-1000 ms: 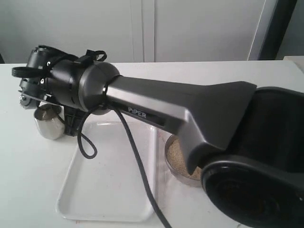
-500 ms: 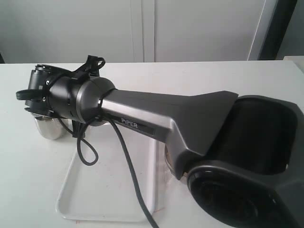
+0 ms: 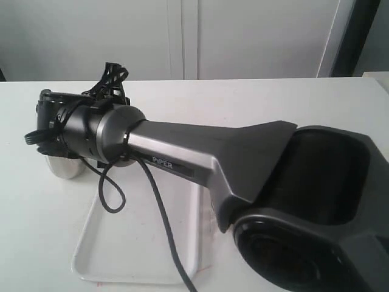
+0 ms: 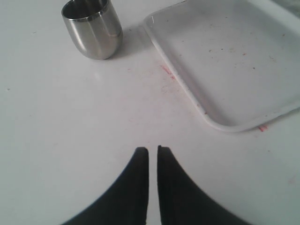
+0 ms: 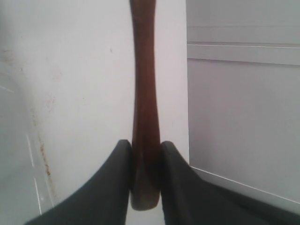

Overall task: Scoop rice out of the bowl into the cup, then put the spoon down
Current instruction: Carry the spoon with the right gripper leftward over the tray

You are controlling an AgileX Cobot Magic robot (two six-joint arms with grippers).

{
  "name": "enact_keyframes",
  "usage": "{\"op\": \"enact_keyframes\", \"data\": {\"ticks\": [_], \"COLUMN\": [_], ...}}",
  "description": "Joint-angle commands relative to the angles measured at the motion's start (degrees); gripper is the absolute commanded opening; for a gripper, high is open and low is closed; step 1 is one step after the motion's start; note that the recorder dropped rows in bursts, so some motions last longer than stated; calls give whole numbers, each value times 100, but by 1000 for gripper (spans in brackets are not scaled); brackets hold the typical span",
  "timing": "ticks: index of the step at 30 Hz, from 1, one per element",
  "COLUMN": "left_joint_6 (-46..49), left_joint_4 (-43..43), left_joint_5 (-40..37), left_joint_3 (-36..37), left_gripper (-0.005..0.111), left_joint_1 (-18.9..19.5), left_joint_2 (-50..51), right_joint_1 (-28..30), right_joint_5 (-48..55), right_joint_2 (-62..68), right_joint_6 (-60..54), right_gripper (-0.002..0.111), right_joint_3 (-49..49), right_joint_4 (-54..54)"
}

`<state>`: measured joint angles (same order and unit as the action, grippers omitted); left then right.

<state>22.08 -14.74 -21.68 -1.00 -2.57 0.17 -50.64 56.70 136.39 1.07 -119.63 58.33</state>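
The small steel cup (image 4: 93,28) stands on the white table beside the tray; in the exterior view only its lower part (image 3: 63,166) shows under my right wrist. My right gripper (image 5: 144,146) is shut on the dark reddish-brown spoon's handle (image 5: 143,89), near its end. The spoon's head is out of view. The right arm reaches across to the left, its wrist right above the cup. The bowl and the rice are hidden behind that arm. My left gripper (image 4: 153,151) is slightly open and holds nothing, low over the bare table, short of the cup.
A white rectangular tray (image 3: 143,246) lies on the table between the cup and the hidden bowl; its corner (image 4: 220,119) is close to my left gripper. A black cable (image 3: 161,213) hangs from the right arm over the tray.
My right arm has shifted a little sideways and its wrist has turned above the cup. The arm now covers the bowl of rice that showed a second ago.
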Motion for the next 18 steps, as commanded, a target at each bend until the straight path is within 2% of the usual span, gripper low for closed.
{"op": "enact_keyframes", "data": {"ticks": [1, 18], "left_joint_6": [22, 22], "left_joint_4": [-62, -62], "left_joint_5": [-19, -19], "left_joint_3": [29, 29], "left_gripper": [14, 14], "left_joint_1": [14, 14], "left_joint_2": [-17, -17], "right_joint_1": [-2, -2], "right_joint_5": [-47, -131], "right_joint_2": [99, 283], "right_joint_6": [56, 459], "right_gripper": [0, 0], "right_joint_3": [-24, -24], "right_joint_4": [208, 1189]}}
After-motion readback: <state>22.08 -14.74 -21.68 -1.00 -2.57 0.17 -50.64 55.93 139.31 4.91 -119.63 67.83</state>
